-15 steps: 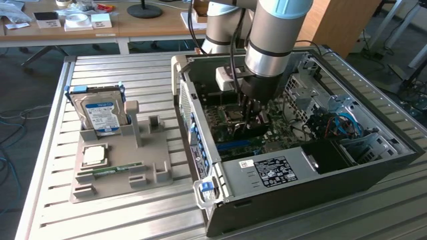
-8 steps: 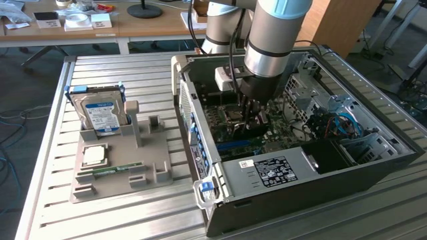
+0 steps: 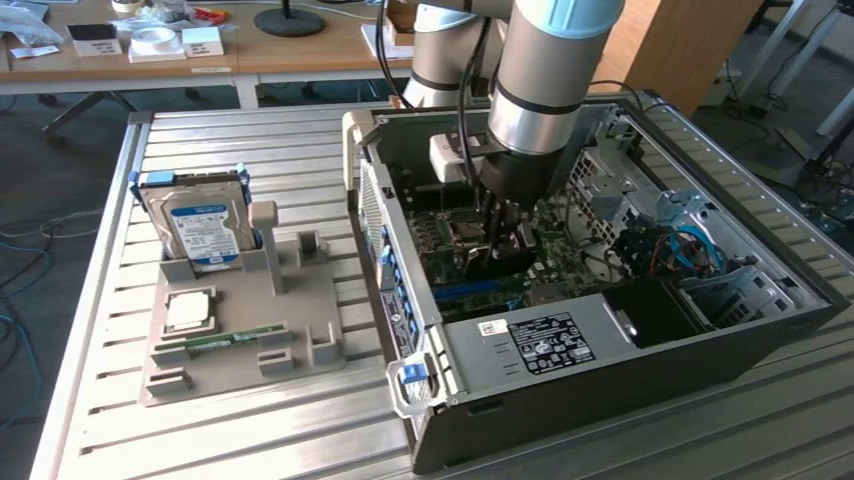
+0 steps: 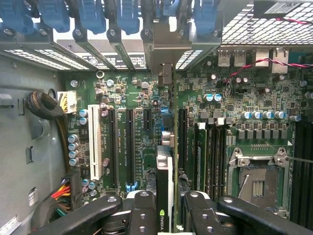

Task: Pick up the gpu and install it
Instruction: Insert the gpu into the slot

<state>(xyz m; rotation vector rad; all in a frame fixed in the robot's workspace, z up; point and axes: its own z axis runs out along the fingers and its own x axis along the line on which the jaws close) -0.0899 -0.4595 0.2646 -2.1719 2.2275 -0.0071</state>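
My gripper point(image 3: 511, 240) is down inside the open computer case point(image 3: 587, 420), over the motherboard point(image 4: 146, 103). In the wrist view its black fingers point(image 4: 142, 210) are shut on the gpu point(image 4: 165, 171), which I see edge-on as a thin green board with a dark face. The card runs from between the fingers toward the rear wall of the case. Its silver end bracket point(image 4: 166, 44) stands at the rear slot openings. The card stands in line with the black expansion slots point(image 4: 129, 147). I cannot tell whether its edge is seated in one.
On the exterior view's left, a grey holder point(image 3: 240, 330) carries a hard drive point(image 3: 207, 225), a CPU point(image 3: 187, 310) and a RAM stick point(image 3: 234, 340). Inside the case are the power supply point(image 3: 534, 340), drive cage point(image 3: 721, 290), CPU socket point(image 4: 257, 183) and cable bundles point(image 4: 46, 105).
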